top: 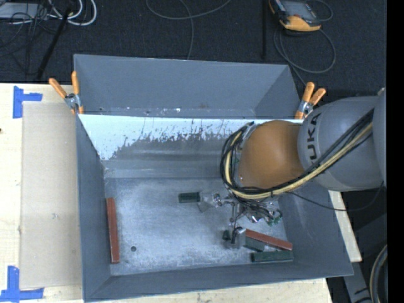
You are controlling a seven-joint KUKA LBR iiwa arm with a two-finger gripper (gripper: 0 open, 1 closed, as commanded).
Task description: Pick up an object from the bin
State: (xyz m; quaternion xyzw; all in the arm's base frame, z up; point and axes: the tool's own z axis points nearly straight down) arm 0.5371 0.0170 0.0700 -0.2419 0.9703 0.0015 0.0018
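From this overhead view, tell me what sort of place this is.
Probably a robotics lab's bin-picking test cell: a grey sloped-walled metal bin holding loose small parts, such as a long reddish-brown flat bar, a grey robot arm with an orange wrist cover reaching in, and loose cables on the dark floor.

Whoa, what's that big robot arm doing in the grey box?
The robot arm is reaching into the grey metal bin from the right to pick something up. Its gripper is down low near the bin floor, towards the front right. Right next to it lie a reddish-brown flat piece and a dark green piece. A small dark block sits mid-bin, and a long reddish-brown bar lies by the left wall. I can't tell if it has grabbed anything.
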